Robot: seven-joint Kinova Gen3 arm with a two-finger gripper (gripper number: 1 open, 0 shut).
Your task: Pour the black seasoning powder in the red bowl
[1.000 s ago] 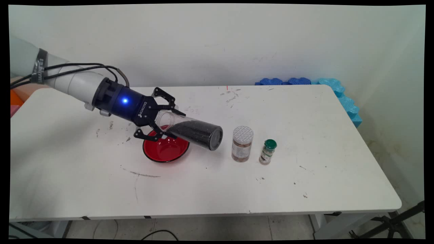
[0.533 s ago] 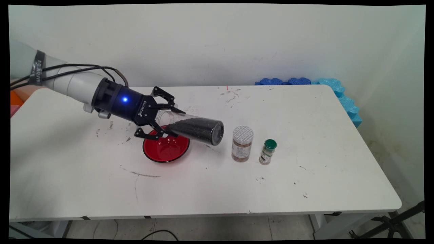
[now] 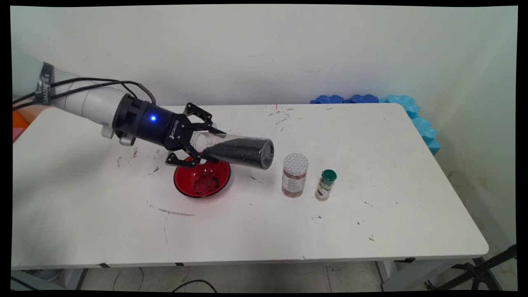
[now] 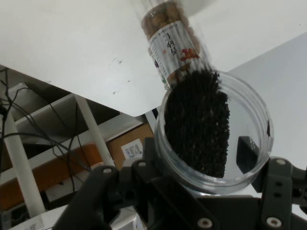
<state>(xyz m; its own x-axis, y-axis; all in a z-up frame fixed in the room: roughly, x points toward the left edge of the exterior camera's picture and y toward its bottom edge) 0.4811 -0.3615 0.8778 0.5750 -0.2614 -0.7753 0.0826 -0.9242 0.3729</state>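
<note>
Jar (image 3: 237,152) levelled; dark grains, probably, in bowl (image 3: 201,182).

1 red bowl (image 3: 201,181), 3 jars (image 3: 239,152) (image 3: 294,175) (image 3: 326,185), 1 table (image 3: 371,165)

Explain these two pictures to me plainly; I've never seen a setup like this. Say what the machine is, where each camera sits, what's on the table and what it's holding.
The machine is a white robot arm ending in a black two-finger gripper. The wide picture comes from a fixed camera looking down across the white table. The other comes from a camera on the hand itself, looking along the gripper. The gripper is shut on a clear jar of black grains, tipped on its side above a red bowl that has some dark bits in it. To the right stand a jar with a white lid and a small green-capped bottle.
</note>
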